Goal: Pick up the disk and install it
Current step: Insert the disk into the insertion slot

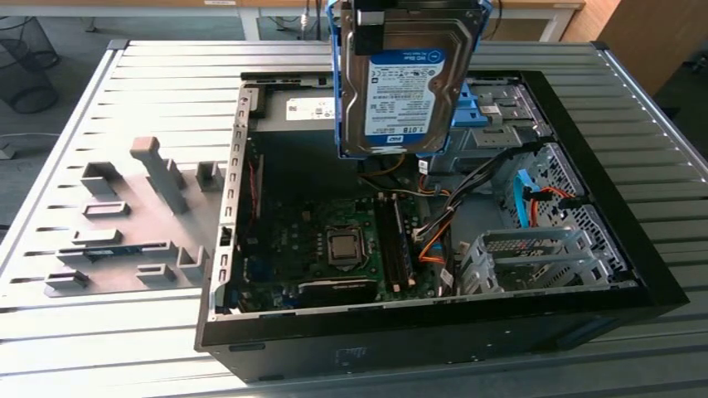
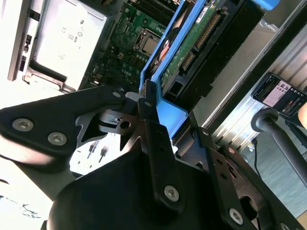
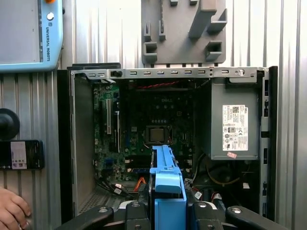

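Exterior view: the disk (image 1: 404, 83) hangs at upper centre of the frame. It is on edge with its label towards the camera, above the open case (image 1: 652, 274) and apart from everything inside it. Pick-up is judged done. Installation is judged not done: the disk sits in no bay, and the drive cage (image 1: 531, 257) at lower right of the frame is well apart from it.

The second wrist view adds the grip. The fingers of the gripper (image 2: 148, 103) are clamped on the disk's blue rail, one on each side, and the green circuit-board face of the disk is turned to this camera. The first wrist view adds the drop zone: past the blue handle lie the motherboard (image 3: 156, 134) and, beside it, the power supply (image 3: 235, 124). It also records a person's hand (image 3: 12, 211) outside the case, near a phone (image 3: 19, 154). The exterior view supplies the disk's height over the case and a grey fixture (image 1: 144, 215) at left of the frame.
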Robot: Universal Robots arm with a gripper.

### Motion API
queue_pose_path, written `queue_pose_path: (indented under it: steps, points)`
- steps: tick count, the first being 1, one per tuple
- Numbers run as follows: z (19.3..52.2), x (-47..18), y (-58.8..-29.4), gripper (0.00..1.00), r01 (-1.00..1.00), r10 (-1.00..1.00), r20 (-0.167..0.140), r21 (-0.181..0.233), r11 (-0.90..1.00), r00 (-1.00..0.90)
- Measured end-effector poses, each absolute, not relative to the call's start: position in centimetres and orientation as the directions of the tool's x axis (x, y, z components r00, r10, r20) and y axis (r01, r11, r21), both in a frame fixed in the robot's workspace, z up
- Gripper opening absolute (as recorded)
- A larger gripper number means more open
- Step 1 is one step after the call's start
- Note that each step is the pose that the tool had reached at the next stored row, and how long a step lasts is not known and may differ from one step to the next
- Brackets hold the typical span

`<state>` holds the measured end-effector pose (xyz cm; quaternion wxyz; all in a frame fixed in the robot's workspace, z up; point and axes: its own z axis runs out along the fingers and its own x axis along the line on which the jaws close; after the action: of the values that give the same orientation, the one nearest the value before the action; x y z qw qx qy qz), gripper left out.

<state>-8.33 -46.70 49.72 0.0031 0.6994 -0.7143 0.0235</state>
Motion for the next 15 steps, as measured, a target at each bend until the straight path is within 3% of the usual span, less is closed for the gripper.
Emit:
queue_pose_path:
  steps: [4, 8, 15]
  points:
    - [49.7, -8.3, -46.8, 0.36, -0.999, -0.999, 0.032, -0.029, 0.02, -0.021]
    - [49.7, -8.3, -47.4, 0.36, -0.999, -1.0, -0.008, -0.028, 0.022, -0.021]
    - [49.7, -8.3, -49.3, 0.36, -0.999, -1.0, -0.011, -0.028, 0.022, -0.021]
